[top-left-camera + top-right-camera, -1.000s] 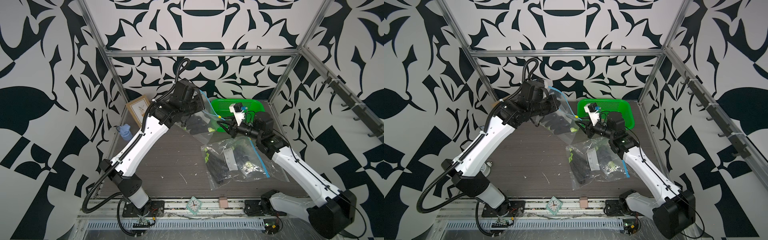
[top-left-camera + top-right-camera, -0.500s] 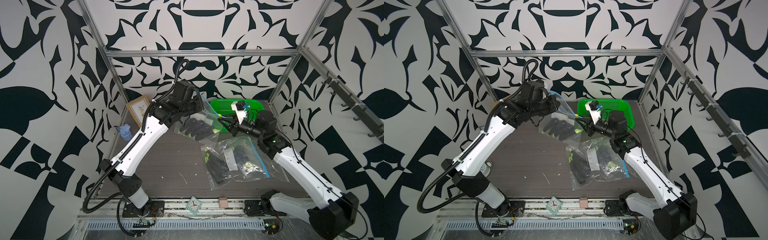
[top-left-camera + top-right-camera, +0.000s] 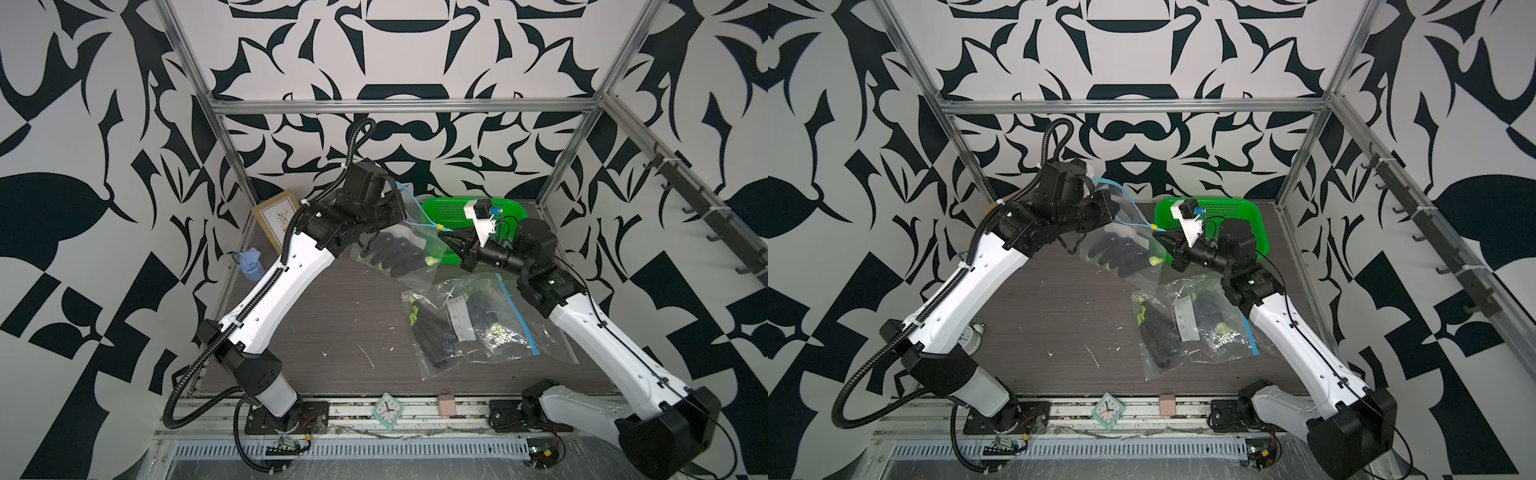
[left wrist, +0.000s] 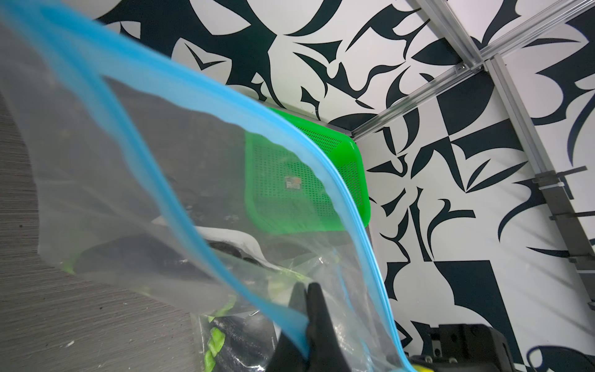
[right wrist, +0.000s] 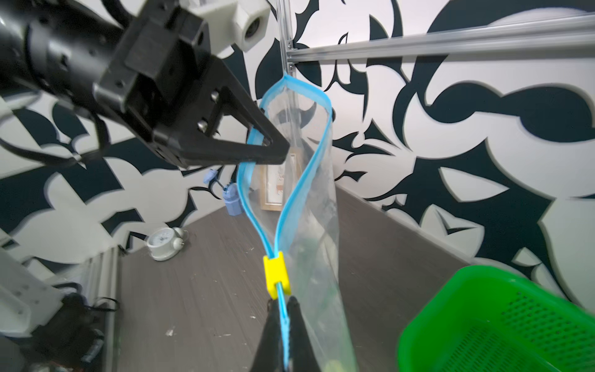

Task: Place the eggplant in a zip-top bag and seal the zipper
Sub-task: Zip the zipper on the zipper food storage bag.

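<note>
At the far left of the counter [image 3: 332, 324] stand a small blue bottle [image 3: 250, 266] and a frame [image 3: 274, 216] that leans on the wall. They are well apart from both arms.

The left fingers [image 5: 231, 154] are pressed together at the tips, with no gap between them. They clamp one side of the blue zipper [image 5: 302, 180] of the bag [image 5: 317, 206] and hold this corner high above the counter. From the clamp the clear bag hangs down and to the right.

The eggplant [image 3: 395, 255] is inside this hanging bag, in its lower part. It is dark with light green ends and shows through the plastic in both top views. I cannot tell whether the bottom of the bag touches anything under it.

The mouth of the bag is not sealed. Between the left fingers and the yellow slider [image 5: 276, 273] the two sides of the zipper stand apart and make a long loop. At the slider they come together into one strip.

The right fingers [image 5: 272, 335] are also closed tight. They pinch the joined zipper strip just beside the slider, on the side away from the loop. They do not touch the slider itself, as far as the right wrist view shows.

Behind the right arm a green basket [image 3: 453, 208] sits in the back corner of the counter. In front of it a second bag [image 3: 478, 332] lies flat on the counter with dark eggplants in it; no fingers touch it.
</note>
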Controlling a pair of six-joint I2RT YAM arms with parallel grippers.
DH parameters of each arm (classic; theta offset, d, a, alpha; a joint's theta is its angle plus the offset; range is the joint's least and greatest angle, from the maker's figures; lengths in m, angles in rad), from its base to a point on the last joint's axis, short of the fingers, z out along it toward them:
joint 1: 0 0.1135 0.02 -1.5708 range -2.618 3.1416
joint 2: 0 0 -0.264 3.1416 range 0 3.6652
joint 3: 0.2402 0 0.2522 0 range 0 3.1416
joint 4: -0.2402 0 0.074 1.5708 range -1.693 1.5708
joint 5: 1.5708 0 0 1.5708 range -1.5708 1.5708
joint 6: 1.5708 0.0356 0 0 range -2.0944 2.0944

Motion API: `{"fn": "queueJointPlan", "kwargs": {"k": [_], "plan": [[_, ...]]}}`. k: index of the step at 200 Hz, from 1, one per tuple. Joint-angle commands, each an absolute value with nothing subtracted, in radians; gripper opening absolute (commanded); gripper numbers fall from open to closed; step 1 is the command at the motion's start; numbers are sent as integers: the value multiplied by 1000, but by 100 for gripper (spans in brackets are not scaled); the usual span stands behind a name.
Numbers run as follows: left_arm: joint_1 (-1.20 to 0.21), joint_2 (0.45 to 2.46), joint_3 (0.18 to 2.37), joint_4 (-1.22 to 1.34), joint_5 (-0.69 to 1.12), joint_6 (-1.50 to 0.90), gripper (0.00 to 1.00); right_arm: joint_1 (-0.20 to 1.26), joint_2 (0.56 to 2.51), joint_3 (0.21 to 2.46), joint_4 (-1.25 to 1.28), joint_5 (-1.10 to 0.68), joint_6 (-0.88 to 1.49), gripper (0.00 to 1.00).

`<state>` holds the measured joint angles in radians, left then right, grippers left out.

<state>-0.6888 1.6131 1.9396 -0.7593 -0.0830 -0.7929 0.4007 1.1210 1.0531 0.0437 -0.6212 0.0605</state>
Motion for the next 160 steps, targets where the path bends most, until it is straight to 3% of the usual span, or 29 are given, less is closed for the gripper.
{"fn": "queueJointPlan", "kwargs": {"k": [1,22,60,124,160], "plan": [[-670,1585,1920,-728,-40,-794,9,405,1113,1138,24,-667,64,0],[-656,1586,1919,-730,-20,-776,13,405,1120,1185,-55,-667,50,0],[-613,1564,1923,-716,56,-670,45,405,1172,1308,-267,-642,17,0],[-492,1468,1894,-608,449,-267,53,405,1264,1568,-671,-628,-81,0],[-492,1466,1921,-679,570,-48,72,416,1319,1729,-841,-634,-99,0]]}}
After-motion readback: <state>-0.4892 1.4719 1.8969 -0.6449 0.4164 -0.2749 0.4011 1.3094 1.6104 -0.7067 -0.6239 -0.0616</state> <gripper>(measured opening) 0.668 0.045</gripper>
